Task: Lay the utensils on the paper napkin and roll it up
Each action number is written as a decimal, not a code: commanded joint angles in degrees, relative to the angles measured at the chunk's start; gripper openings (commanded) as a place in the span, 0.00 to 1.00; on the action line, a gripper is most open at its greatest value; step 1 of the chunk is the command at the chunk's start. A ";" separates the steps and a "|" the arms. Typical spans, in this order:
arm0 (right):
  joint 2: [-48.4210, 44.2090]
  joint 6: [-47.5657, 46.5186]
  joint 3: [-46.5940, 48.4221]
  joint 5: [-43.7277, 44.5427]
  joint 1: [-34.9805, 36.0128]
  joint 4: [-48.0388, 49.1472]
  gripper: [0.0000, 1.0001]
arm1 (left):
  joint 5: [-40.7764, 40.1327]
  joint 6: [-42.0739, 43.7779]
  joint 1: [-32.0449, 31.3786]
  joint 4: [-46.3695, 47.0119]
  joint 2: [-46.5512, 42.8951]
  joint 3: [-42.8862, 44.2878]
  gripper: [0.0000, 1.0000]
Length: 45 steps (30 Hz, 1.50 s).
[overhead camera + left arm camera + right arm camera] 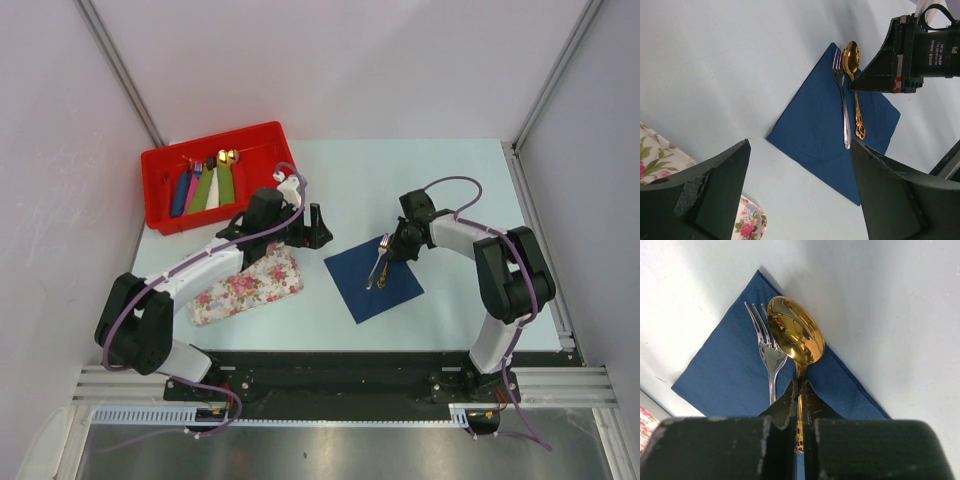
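1. Pale blue table (440, 190) with white walls (350, 60) around it carries everything. The navy napkin (395, 290) lies on it flat and unrolled, turned like a diamond.
2. The silvery fork (844, 107) lies on the napkin, along its right half as the left wrist camera sees it. Its tines point to the far corner.
3. The gold spoon (852, 55) lies just beside the fork, on the side of the right arm, and nearly parallel to it. Its bowl reaches over the far corner of the napkin, and its handle rests on the blue paper.
4. The right gripper (800, 387) stands over the napkin. Its jaws are pressed together on the thin neck of the spoon, just behind the bowl. The fork is not between them.
5. The left gripper (800, 145) hangs to the left of the napkin, apart from it and facing it. Its fingers (715, 195) are spread wide and nothing is between them.
6. The flowered tray (250, 285) lies left of the napkin, well apart from it, under the left arm.
7. The red bin (160, 190) stands far left of the napkin, at the back corner of the table. It holds coloured rolls (205, 185) lying side by side.
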 commanded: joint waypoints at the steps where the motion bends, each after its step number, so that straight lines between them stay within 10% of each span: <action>1: -0.30 1.05 1.10 1.52 -0.52 -0.97 0.00 | -0.20 0.12 -0.21 1.56 -0.14 0.64 0.86; 20: -0.21 1.23 1.28 -0.50 1.32 -1.23 0.00 | 0.06 0.12 -0.21 1.56 0.03 0.47 0.86; 31: -0.04 0.62 2.07 -1.20 0.71 -1.40 0.36 | 2.34 1.60 -0.21 3.13 -1.28 -0.23 0.90; 45: -10.41 -17.56 0.41 -12.52 -1.92 -3.34 0.59 | 23.54 58.97 -11.34 -7.74 -12.45 -11.31 0.93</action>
